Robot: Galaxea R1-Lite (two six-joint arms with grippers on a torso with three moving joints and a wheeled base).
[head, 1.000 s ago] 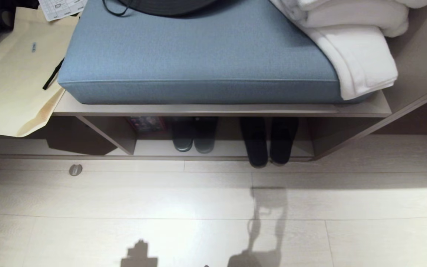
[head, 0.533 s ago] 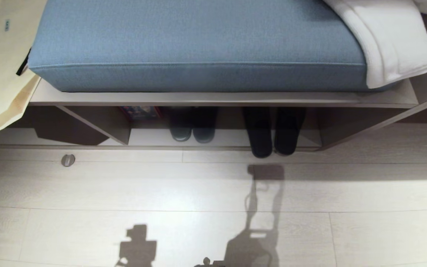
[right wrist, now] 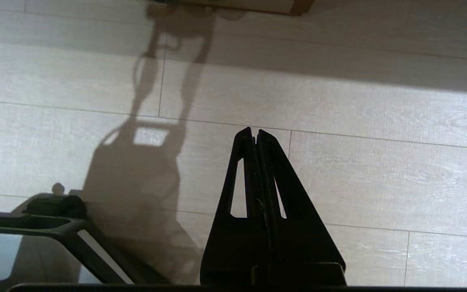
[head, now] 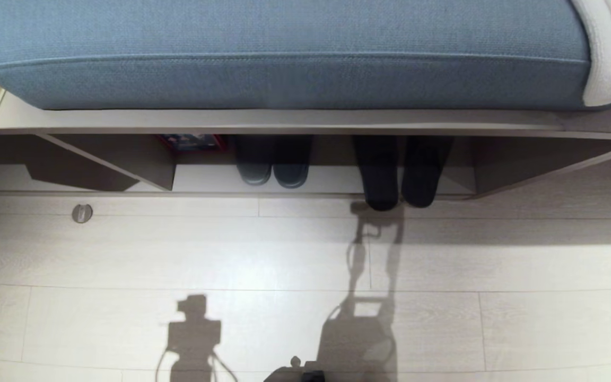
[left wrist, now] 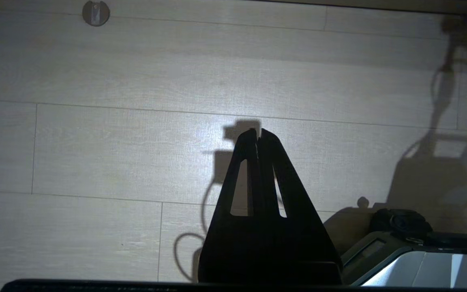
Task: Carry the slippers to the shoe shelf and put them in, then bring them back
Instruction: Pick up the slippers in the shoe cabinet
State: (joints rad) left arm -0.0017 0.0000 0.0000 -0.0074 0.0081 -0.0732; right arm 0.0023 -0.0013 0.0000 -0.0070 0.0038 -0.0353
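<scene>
- Head view has swung since a second ago: the bench with the blue cushion [head: 284, 53] now fills the top edge, and the white towels [head: 610, 48] are cut to a sliver at right. Everything shifted together, so we read that as our camera tipping, not things moving.
- The slippers [head: 398, 172] lie side by side in the shoe shelf [head: 326, 185], right of centre. Their near ends poke out over the front lip onto the floor [head: 125, 254].
- The shorter grey-tipped pair [head: 273, 168] sits further in, to their left, apart from them. A dark red box [head: 191, 141] is left of that, just right of the upright divider [head: 125, 159].
- Left gripper [left wrist: 258, 132]: fingers pressed together, nothing in them, pointing at bare floor.
- Right gripper [right wrist: 254, 130]: same, pinched to the tips and empty.
- Neither arm shows in the head view, only shadows on the boards; the small round metal floor fitting [head: 82, 213] lies well left.
- Our read: put-in half looks done, bring-back half not yet begun.
- Next we need the jaws apart and a low reach under the bench board. Overhang is tight, so there's a risk of clipping it.
</scene>
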